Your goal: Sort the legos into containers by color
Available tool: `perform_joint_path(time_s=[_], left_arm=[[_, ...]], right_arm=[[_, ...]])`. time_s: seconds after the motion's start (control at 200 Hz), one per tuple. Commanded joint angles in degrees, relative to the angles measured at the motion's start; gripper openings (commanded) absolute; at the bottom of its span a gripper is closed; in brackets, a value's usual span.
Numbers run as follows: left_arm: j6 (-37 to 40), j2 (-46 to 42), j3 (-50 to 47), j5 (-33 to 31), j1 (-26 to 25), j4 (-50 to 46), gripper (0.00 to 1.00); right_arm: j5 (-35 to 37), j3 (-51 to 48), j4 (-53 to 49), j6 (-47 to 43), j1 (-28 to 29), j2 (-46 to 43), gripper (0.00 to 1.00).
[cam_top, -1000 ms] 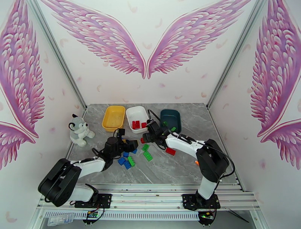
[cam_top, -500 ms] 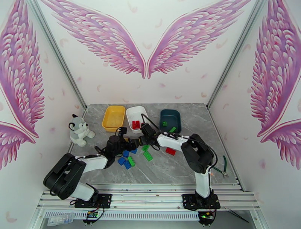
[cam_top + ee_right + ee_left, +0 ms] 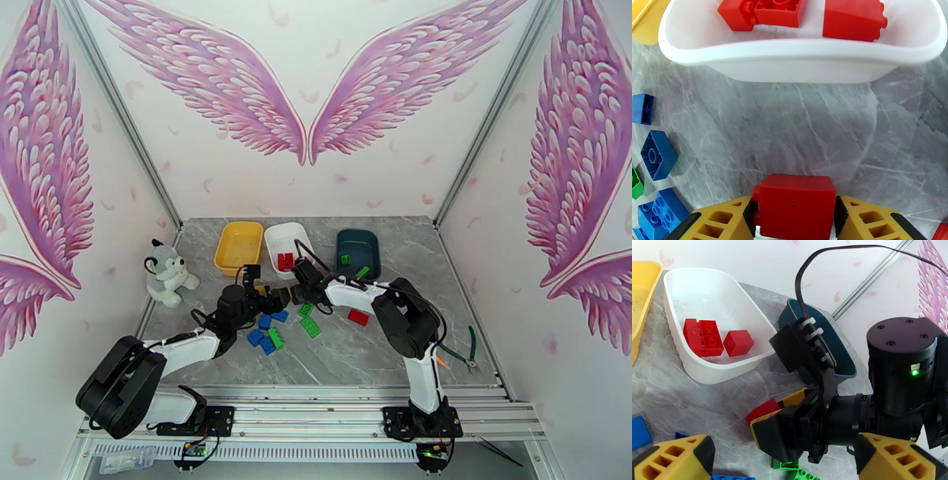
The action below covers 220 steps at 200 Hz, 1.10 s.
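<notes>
Your right fingers [image 3: 869, 217] pinch a red brick [image 3: 796, 205] just before the white tray [image 3: 790, 59], which holds three reds [image 3: 711, 338]. Your left fingers [image 3: 675, 457] are spread wide. Blue bricks [image 3: 257, 338] and green bricks [image 3: 310, 326] lie unsorted near it.

Red legos [image 3: 285, 260] in white tray [image 3: 287, 238]
</notes>
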Motion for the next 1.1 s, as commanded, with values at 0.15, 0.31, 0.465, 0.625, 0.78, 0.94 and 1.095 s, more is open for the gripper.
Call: perform_joint_path(time_s=[0.15,0.31,0.465,0.625,0.78,0.94,1.095], left_arm=[[1.2,0.2,0.2,0.3,0.2,-1.4,0.99],[0.8,2.2,0.9,1.4,0.4,-0.8,0.99],[-0.2,3.4,0.8,1.8,0.3,0.8,0.99],[-0.4,2.1,-0.2,0.9,0.4,1.2,0.99],[0.3,-1.7,-2.3,-1.6,0.5,0.2,0.99],[1.9,-7.4,-3.8,-4.0,0.5,-3.5,0.99],[2.9,-11.2,-4.6,-4.9,0.7,-6.4,0.99]], right_arm=[[1.9,-0.8,0.0,0.9,0.5,-3.4,0.45],[2.4,-4.5,0.8,0.8,0.5,-9.0,0.43],[3.2,-4.7,-0.2,0.2,0.3,-12.7,0.43],[4.3,1.4,-3.5,-0.5,0.0,-11.5,0.42],[4.7,11.0,-7.0,-0.1,-1.1,-6.3,0.42],[4.5,22.1,-10.4,0.6,-1.7,0.6,0.46],[4.8,32.5,-14.7,0.6,-2.0,5.6,0.61]])
